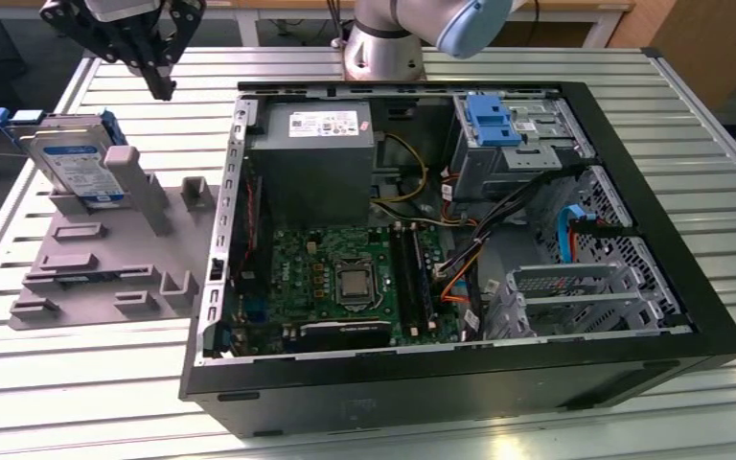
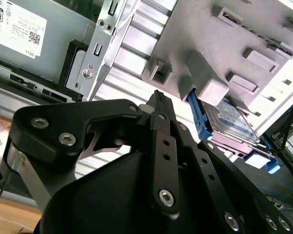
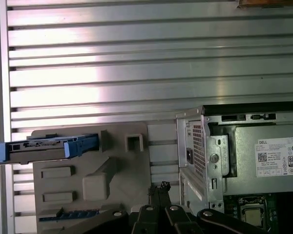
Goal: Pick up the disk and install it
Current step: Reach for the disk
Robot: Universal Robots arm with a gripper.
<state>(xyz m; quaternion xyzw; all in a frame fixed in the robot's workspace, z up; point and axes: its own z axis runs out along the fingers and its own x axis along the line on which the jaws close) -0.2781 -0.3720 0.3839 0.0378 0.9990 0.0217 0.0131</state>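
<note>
**Disk** [image 1: 72, 165]: stands on edge, leaning, in a slot of the grey fixture plate [image 1: 100, 259] at the exterior view's left. Blue carrier frame around it, label face visible. Not gripped, and outside the PC case [image 1: 471, 388].

**Gripper** [image 1: 161, 88]: hangs above the table's far side, just beyond the disk, apart from it. In both wrist views the fingers are pressed together at the tip [image 2: 158, 97] [image 3: 159, 187], with nothing between them.

**Surface:** table [image 1: 74, 383] of ribbed aluminium slats. The fixture plate lies flat on it, just beside the case.

**Case:** on its side, panel off. PSU [image 1: 310, 158] at the far end, mainboard [image 1: 342, 278] nearer, blue bracket [image 1: 494, 120] in the drive cage.

**Room:** arm base [image 1: 381, 48] sits at the table's far edge; wood-coloured furniture [image 1: 707, 43] stands beyond.
</note>
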